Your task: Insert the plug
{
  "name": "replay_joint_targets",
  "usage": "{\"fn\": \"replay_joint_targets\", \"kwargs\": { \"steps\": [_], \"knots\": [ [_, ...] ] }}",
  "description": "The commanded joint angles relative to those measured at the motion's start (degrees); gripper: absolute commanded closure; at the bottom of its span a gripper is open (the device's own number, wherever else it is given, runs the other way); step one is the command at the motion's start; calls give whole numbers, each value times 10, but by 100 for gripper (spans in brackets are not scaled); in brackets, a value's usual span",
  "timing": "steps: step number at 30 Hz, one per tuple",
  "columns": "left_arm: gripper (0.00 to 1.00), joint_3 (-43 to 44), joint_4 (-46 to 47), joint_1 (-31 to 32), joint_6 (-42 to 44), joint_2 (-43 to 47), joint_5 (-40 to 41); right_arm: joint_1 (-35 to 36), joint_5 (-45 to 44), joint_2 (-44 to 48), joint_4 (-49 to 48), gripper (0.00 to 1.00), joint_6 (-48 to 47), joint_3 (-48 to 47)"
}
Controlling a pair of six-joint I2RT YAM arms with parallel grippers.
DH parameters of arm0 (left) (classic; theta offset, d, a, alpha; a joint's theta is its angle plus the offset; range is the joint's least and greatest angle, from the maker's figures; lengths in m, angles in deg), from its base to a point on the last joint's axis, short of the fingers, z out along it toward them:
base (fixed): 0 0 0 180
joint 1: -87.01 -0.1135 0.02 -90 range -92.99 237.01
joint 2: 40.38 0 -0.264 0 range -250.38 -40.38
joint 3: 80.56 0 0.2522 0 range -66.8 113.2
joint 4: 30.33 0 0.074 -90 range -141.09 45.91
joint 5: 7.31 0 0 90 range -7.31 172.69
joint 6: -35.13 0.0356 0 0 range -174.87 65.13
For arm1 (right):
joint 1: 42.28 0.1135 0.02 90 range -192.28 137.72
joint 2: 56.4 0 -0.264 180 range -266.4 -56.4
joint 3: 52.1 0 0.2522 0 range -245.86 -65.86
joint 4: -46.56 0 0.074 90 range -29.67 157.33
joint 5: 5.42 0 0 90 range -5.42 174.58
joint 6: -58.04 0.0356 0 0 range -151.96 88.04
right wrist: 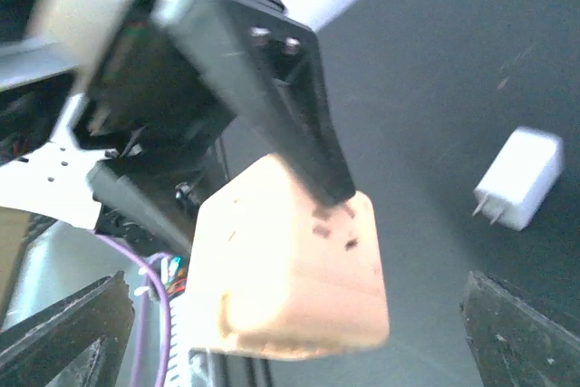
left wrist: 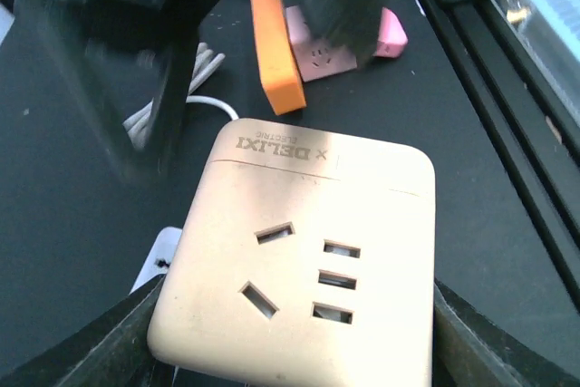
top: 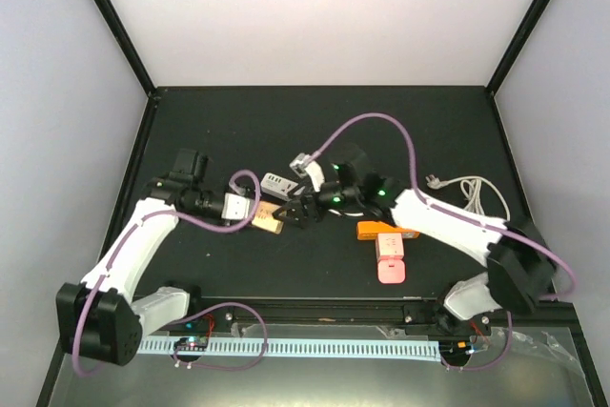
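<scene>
My left gripper (top: 259, 217) is shut on a beige cube socket (top: 270, 223). The left wrist view shows the socket's face (left wrist: 299, 260) with its slots empty, gripped between my two fingers (left wrist: 109, 351). My right gripper (top: 297, 211) is open and empty, just right of the socket and facing it. In the right wrist view the socket (right wrist: 290, 269) sits between my wide-apart fingers (right wrist: 63, 333). A white plug adapter (right wrist: 521, 178) with two prongs lies on the black table; it also shows in the top view (top: 278, 185).
An orange block (top: 381, 231) and a pink socket (top: 391, 262) lie right of centre; both show in the left wrist view (left wrist: 276, 47) (left wrist: 322, 53). A white coiled cable (top: 469, 188) lies at the far right. Purple cables loop over both arms.
</scene>
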Motion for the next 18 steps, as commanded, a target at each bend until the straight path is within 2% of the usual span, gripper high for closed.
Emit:
{"fn": "replay_joint_targets", "kwargs": {
  "steps": [1, 3, 6, 9, 18],
  "knots": [
    [99, 76, -106, -39, -32, -67, -97, -4, -124, 101, -182, 0, -35, 100],
    [98, 127, -197, -53, 9, -124, -129, -2, -139, 126, -221, 0, -55, 141],
    [98, 204, -380, -66, 143, -228, -175, 10, -150, 141, -275, 0, -82, 175],
    [98, 215, -390, -68, 139, -274, -195, 37, -180, 137, -280, 0, -122, 172],
    [95, 206, -389, -66, 152, -266, -211, 56, -178, 86, -235, 0, -138, 112]
  ]
}}
